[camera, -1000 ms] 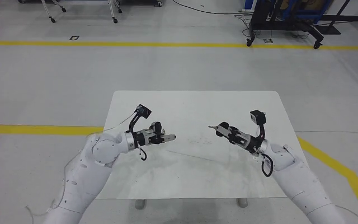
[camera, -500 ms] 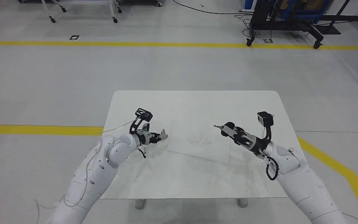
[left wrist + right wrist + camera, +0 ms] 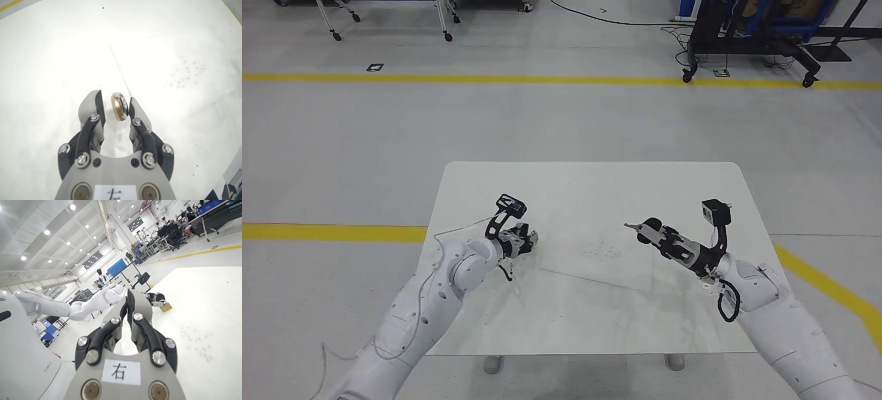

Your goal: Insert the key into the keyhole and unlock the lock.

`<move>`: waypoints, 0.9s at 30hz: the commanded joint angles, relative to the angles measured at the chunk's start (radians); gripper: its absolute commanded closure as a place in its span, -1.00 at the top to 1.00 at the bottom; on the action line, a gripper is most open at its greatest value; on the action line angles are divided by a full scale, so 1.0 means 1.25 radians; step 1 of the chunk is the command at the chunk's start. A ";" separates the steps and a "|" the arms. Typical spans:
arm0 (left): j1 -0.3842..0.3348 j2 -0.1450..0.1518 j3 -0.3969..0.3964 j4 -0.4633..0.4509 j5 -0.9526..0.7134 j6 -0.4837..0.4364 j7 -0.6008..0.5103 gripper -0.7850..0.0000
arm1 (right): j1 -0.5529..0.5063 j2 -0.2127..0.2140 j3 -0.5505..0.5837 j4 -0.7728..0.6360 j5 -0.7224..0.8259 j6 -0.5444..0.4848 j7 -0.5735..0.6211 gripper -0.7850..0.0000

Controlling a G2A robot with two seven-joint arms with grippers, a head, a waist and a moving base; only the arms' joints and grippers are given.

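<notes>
Left wrist view, item 1: brass padlock (image 3: 118,108), down at the surface of the white table (image 3: 56,56), set between the 2 fingers of the left gripper (image 3: 115,96). Gripper condition: partly open and closing, straddling the padlock; 1 pad lies close against the chromed face, the other stands apart from the brass side, so no firm hold is evident. Item 2: right gripper (image 3: 640,229), held over the table's right half, well apart from the padlock, nose turned toward it. Condition: pressed narrow, pads together on a slim metal key (image 3: 627,226), whose tip projects from the fingertips in the top view. Keyhole: its position on the padlock cannot be told. Progress, as judged: key in hand; padlock bracketed but not yet gripped; key and padlock not yet brought together. Outstanding: secure the padlock, present its keyhole toward the key, close the gap between the 2 arms, insert, turn, open. Estimate: early stage, with all of the insertion and unlocking left to do.
</notes>
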 commanded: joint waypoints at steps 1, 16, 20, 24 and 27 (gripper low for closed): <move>-0.003 -0.003 0.004 0.007 0.002 0.007 0.003 -1.00 | 0.000 0.000 0.000 0.000 0.000 0.000 0.000 -1.00; 0.000 -0.013 -0.011 0.017 -0.021 0.009 0.044 -1.00 | 0.000 0.000 0.000 0.000 0.000 0.000 0.000 -1.00; 0.010 -0.011 -0.031 0.009 -0.061 -0.020 0.055 -1.00 | 0.000 0.000 0.000 0.000 0.000 0.000 0.000 -1.00; 0.026 -0.009 -0.065 0.010 -0.189 -0.118 0.061 -1.00 | 0.000 0.000 0.000 0.000 0.000 0.000 0.000 -1.00; 0.029 -0.005 -0.090 0.018 -0.250 -0.173 0.049 -1.00 | 0.000 0.000 0.000 0.000 0.000 0.000 0.000 -1.00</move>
